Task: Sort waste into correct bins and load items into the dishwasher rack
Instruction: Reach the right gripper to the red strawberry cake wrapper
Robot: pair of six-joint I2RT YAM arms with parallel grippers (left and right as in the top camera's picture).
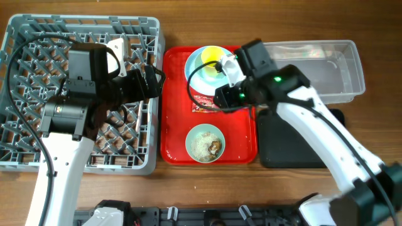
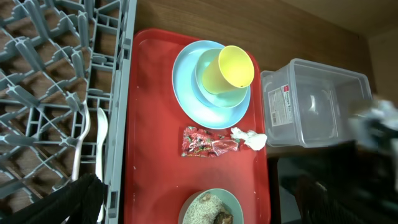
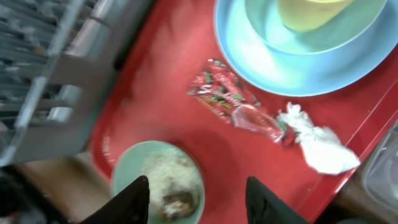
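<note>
The right wrist view is blurred and crops the yellow cup (image 3: 323, 11). Overhead, my right arm hides most of the red wrapper (image 3: 239, 106). My right fingers (image 3: 134, 199) stand apart, pinching nothing, over the pale green bowl (image 3: 121, 177) of crumbs (image 3: 165, 177). The wrapper and the tissue (image 3: 318, 148) lie beyond them on the red tray (image 3: 168, 68). My left fingers (image 2: 84, 196) are spread wide at the rack (image 2: 37, 93) edge.

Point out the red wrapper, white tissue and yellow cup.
crinkled red snack wrapper (image 2: 204, 143), left wrist view, its printed middle.
small crumpled white tissue (image 2: 250, 139), left wrist view, centre of the wad.
small yellow cup (image 2: 236, 66), left wrist view, inside its mouth.
</note>
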